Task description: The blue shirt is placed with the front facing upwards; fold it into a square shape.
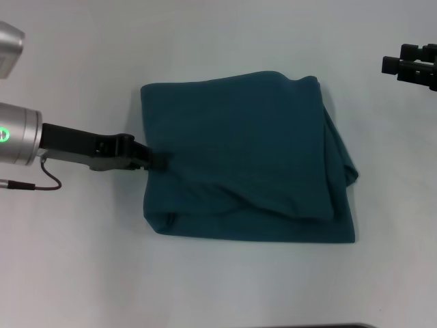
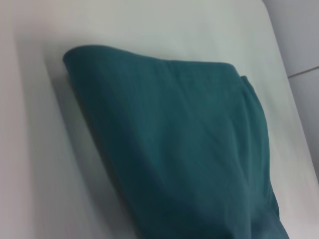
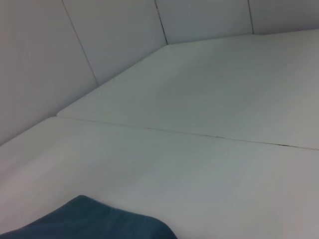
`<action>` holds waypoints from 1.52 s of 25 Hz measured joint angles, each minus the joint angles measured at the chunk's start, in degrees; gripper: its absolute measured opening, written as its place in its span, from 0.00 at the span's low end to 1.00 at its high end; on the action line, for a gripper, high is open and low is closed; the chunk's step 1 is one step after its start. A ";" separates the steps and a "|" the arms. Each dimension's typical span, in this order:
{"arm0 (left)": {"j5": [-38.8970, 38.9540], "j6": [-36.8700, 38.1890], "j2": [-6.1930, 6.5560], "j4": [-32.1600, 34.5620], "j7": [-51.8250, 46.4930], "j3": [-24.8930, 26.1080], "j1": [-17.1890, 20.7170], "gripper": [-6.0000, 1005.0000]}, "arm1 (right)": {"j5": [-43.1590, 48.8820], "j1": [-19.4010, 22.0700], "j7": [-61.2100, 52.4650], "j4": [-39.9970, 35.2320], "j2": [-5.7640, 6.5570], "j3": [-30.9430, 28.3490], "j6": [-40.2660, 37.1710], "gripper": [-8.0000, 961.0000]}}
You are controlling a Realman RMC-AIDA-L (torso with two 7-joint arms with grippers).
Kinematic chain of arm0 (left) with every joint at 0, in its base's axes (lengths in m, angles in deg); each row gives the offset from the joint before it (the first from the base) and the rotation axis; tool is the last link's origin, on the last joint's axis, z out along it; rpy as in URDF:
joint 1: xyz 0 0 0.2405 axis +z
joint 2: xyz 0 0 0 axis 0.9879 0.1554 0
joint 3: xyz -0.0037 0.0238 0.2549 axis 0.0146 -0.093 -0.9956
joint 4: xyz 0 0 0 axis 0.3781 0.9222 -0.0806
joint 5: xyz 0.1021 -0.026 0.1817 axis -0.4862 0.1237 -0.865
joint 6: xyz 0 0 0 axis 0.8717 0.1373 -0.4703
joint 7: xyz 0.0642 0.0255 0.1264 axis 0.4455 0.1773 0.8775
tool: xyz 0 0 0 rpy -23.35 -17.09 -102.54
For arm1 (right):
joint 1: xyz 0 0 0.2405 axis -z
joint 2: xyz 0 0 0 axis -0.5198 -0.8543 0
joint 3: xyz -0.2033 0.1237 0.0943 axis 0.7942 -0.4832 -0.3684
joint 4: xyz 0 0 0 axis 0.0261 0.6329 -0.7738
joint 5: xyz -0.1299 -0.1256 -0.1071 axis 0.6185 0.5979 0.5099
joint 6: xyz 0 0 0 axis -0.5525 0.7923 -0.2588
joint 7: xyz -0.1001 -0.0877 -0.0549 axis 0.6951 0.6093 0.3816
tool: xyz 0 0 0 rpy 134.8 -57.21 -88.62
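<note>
Left gripper [image 1: 158, 161] sits at the left edge of the blue shirt [image 1: 246, 157], about midway along that edge, low on the desk [image 1: 225, 41]. Its tips are buried in a pucker of cloth that radiates creases to the right, so it appears clamped on the fabric edge, though the fingers themselves are hidden. Right gripper [image 1: 403, 63] hangs at the far right, well apart from the shirt; it is part open.

The blue shirt lies at the centre of the desk, already folded into a near-square bundle with plain teal uppermost. Defects noted: the right side shows 2 or 3 offset layers spilling past each other, and the near edge is slack and rounded at the near-left corner.

Judgement: the step in hand is a final tidy of the left edge. To do it well, draw the pinched edge gently left to take out the pucker, keep the pull level with the desk so lower layers do not drag, and release only once the edge lies straight.
</note>
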State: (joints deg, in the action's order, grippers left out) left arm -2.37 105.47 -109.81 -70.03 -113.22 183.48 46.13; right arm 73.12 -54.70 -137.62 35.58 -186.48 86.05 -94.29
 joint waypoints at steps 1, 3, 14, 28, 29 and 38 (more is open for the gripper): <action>0.01 0.07 0.05 0.00 0.31 0.54 0.03 0.08 | 0.00 0.00 -0.01 0.00 -0.01 0.12 0.00 0.64; 0.00 0.42 0.13 0.00 0.97 2.24 0.16 0.09 | 0.01 0.00 -0.13 -0.01 -0.01 0.49 0.01 0.65; 0.22 1.67 -1.11 -8.40 3.76 9.45 5.07 0.37 | 4.51 -0.60 -6.65 -0.02 0.95 2.45 -3.37 0.65; 0.52 6.92 -3.01 -8.03 14.86 18.82 5.81 0.91 | 6.54 -3.42 -9.99 4.55 1.44 3.74 -7.77 0.65; 0.59 6.99 -3.05 -8.02 15.02 18.89 5.86 0.90 | 6.58 -4.02 -9.82 6.09 1.82 3.94 -7.94 0.65; 1.91 7.51 -3.50 -6.29 18.15 19.54 6.40 0.90 | 6.61 -6.61 -7.88 9.82 1.82 5.31 -8.24 0.65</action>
State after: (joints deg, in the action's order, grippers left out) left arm -0.47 112.99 -113.31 -76.32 -95.07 203.02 52.54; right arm 79.73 -61.30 -145.50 45.40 -184.66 91.36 -102.53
